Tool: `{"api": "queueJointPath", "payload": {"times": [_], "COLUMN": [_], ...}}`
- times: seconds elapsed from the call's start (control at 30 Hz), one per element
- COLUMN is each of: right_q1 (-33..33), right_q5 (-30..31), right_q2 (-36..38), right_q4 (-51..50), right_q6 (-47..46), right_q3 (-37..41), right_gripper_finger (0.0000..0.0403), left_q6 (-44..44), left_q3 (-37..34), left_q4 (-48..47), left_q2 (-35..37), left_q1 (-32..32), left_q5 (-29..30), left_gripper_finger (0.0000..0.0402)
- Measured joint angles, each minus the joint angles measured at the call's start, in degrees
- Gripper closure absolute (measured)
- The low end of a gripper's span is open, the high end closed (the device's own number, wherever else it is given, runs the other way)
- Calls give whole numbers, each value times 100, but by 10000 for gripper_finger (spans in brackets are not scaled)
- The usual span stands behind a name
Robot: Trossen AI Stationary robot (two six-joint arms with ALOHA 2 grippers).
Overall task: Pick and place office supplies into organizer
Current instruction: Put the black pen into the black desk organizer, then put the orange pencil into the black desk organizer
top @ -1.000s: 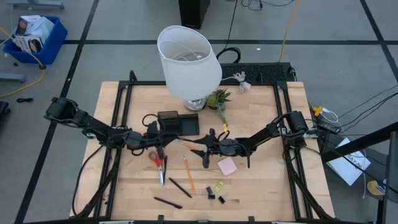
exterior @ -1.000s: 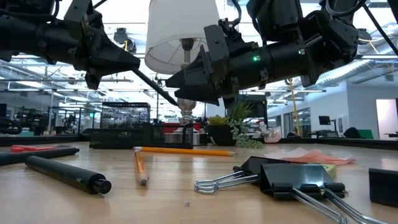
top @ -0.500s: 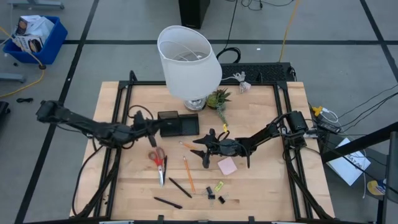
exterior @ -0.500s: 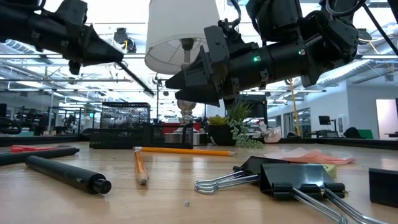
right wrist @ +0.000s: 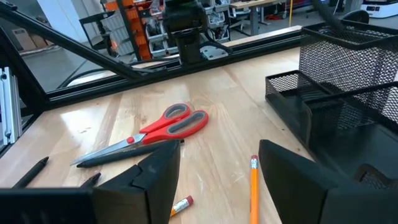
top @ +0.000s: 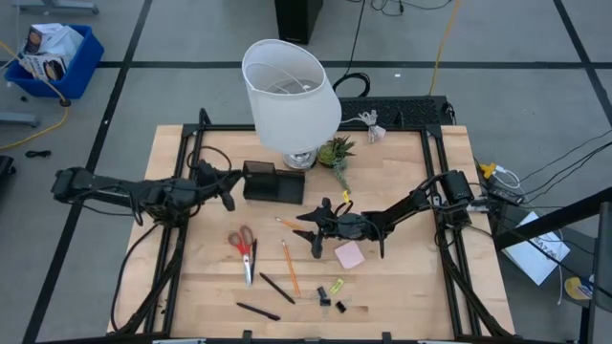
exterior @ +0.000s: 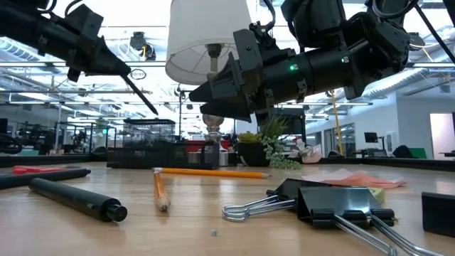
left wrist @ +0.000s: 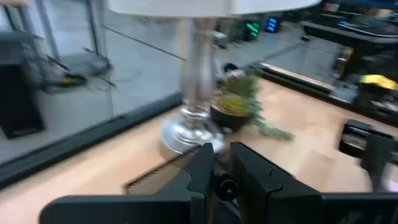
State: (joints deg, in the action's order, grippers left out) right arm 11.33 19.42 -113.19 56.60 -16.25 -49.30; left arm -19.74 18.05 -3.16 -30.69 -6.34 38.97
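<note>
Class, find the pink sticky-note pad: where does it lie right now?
In the high view, the pink sticky-note pad lies flat on the table's right half, just below the right gripper, with the small yellow-green piece nearer the front edge.

Readable text: none is showing in any view.
Labels, brands, numbers: nothing is appearing legibly on the supplies, the lamp or the room behind.

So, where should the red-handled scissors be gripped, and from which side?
Probably across the closed blades, coming straight down from above. The red-handled scissors lie flat on the table, handles toward the organizer, blades pointing at the front edge. The blades form one narrow bar with bare wood on one side and a black pen close along the other; the looped handles are wider and rounded.
</note>
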Motion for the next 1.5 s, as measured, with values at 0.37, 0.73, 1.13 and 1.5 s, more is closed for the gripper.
{"api": "queueJointPath", "payload": {"times": [0.37,0.73,1.13,1.5], "right_q1": [2,0,-17,-474], "right_q5": [-2,-2,47,120], "right_q2": [2,4,4,4], "right_q4": [-166,-170,-545,-993], "right_q6": [-125,-127,131,1632], "right_q3": [0,0,0,0], "right_gripper_finger": [192,192,193,182], "left_q6": [333,412,229,-737], "left_q3": [220,220,220,220], "left_q4": [-404,-345,-471,-921], "left_q2": [-22,-701,-976,-910], "left_q1": [305,1185,1236,696], "left_q5": [190,-233,-1107,-1235], "left_gripper_finger": [362,329,326,325]}}
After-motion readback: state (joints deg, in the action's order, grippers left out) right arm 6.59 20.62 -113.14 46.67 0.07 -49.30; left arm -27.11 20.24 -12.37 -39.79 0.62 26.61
